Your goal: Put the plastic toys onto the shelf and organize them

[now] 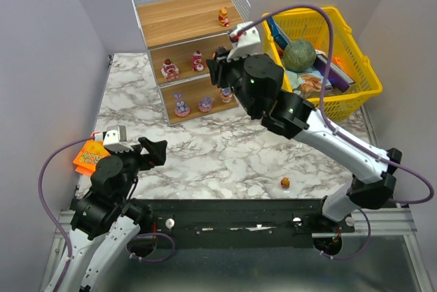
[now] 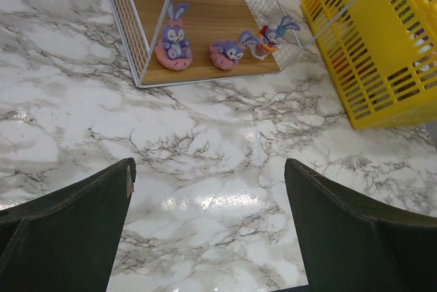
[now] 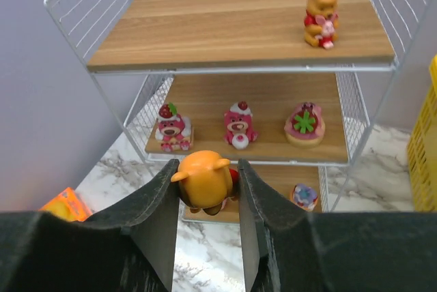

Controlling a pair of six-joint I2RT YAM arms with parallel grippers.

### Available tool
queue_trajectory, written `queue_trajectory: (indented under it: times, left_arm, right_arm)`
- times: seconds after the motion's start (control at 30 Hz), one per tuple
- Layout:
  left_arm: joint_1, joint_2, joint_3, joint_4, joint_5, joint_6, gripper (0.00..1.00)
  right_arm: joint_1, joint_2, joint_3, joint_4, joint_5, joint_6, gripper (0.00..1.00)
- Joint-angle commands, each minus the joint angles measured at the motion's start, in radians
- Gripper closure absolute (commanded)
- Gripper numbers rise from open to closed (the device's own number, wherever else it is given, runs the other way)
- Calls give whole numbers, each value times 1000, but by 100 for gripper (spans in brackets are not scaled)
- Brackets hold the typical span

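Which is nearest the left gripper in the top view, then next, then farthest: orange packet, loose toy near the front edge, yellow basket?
1. orange packet: close by on the left side of the left gripper.
2. loose toy: well off to its right, near the front edge.
3. yellow basket: far right, at the back.

Shelf (image 1: 179,19): toys (image 1: 171,69) on every level
Right arm (image 1: 273,97): at shelf's front
Orange toy (image 1: 285,182): on table, well before shelf
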Motion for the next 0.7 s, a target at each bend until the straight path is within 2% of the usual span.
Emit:
queue_trajectory:
  times: [0.0,0.23,0.37,0.67]
  left_arm:
    - [1,2,-8,20,13,15,1]
    - [1,5,-6,20,13,14,1]
    - [1,7,-8,20,14,15,1]
    - [1,17,-9,22,17,15,1]
  right_arm:
    - [-25,172,226,-74,13,-122,98]
    - [-70,400,550,-77,-60,-199,98]
    - [-96,487,668,-73,-67,-231,97]
    - [-154,521,658,-63,-138,-182,96]
